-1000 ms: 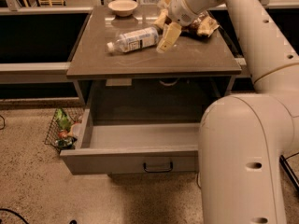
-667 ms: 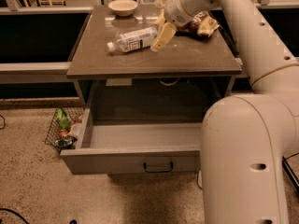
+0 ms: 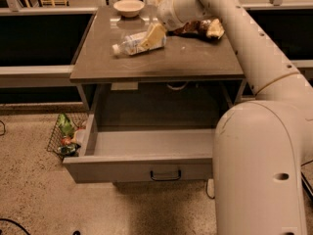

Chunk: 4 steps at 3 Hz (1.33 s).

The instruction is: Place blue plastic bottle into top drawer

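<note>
The blue plastic bottle [image 3: 133,43] lies on its side on the brown table top [image 3: 161,62], white cap pointing left. My gripper [image 3: 152,36] comes in from the upper right and is at the bottle's right end, partly covering it. The top drawer [image 3: 142,166] below the table top is pulled out, and its grey inside [image 3: 151,143] holds nothing that I can see. A small dark handle [image 3: 165,175] sits in the middle of its front panel.
A pale bowl [image 3: 129,7] stands at the table's back edge. Brown-and-yellow snack bags [image 3: 201,28] lie at the back right. A wire basket [image 3: 66,136] with items sits on the floor left of the drawer. My arm's large body [image 3: 264,170] fills the right foreground.
My gripper has moved left across the table top, from beside the snack bags to the bottle's right end. The bottle and the drawer have not moved.
</note>
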Available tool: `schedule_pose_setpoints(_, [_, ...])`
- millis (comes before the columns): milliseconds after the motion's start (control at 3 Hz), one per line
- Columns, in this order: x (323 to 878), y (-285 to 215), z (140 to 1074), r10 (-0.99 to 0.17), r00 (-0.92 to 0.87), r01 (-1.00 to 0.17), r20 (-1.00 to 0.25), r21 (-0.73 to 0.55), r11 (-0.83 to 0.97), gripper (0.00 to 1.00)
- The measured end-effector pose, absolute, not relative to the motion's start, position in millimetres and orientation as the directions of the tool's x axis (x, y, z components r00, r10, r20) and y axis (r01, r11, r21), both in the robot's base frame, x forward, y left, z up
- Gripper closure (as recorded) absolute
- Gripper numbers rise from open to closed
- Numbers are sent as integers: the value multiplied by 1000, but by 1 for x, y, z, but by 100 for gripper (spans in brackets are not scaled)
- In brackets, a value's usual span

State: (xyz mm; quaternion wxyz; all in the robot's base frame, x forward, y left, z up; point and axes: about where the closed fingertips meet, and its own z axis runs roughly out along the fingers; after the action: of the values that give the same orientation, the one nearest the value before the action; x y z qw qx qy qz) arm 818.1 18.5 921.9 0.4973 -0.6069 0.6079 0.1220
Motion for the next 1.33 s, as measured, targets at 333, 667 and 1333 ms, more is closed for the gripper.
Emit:
schedule_pose_setpoints(333, [823, 36, 904, -596, 159, -891, -787, -375, 257, 0])
schedule_pose_setpoints(667, [828, 43, 879, -621, 65, -921, -781, -287, 265, 0])
schedule_pose_setpoints(1333, [836, 37, 849, -654, -30, -935, -756, -210, 285, 0])
